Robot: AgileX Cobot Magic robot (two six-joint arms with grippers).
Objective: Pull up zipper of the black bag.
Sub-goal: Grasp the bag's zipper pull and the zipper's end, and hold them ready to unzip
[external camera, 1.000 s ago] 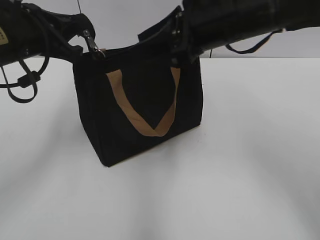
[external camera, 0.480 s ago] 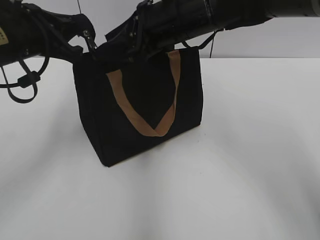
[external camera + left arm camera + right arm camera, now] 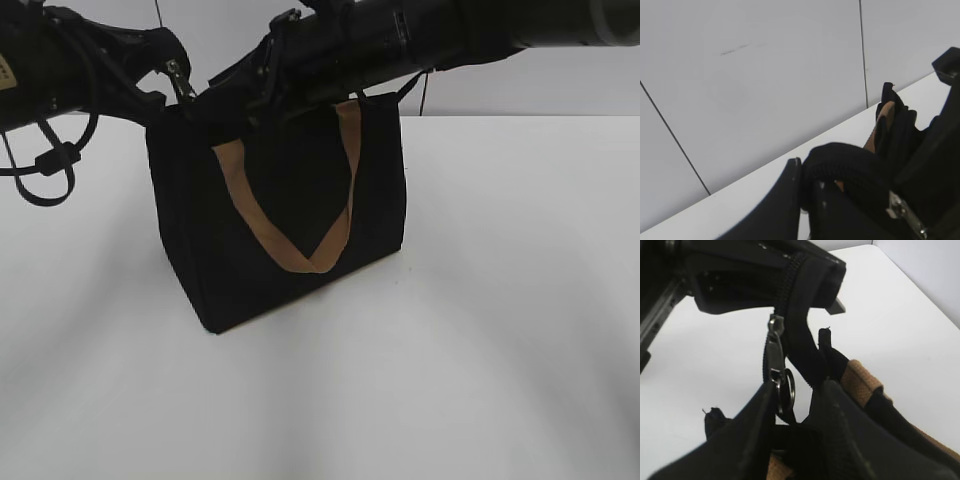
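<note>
My right fingers (image 3: pixel 790 405) stand apart, one on each side of the zipper (image 3: pixel 776 371), not yet clenched on it. My left fingers (image 3: pixel 812 192) grasp the black bag (image 3: pixel 285 225) at its top corner, at ten o'clock from the handle. The bag stands on the bench (image 3: pixel 500 350). The pulling is, I judge, still to do. I can read no writing.

The black right gripper (image 3: pixel 225 95) has swept from the upper middle of the exterior frame leftward along the boxy black fabric bag's (image 3: pixel 285 215) top edge.
</note>
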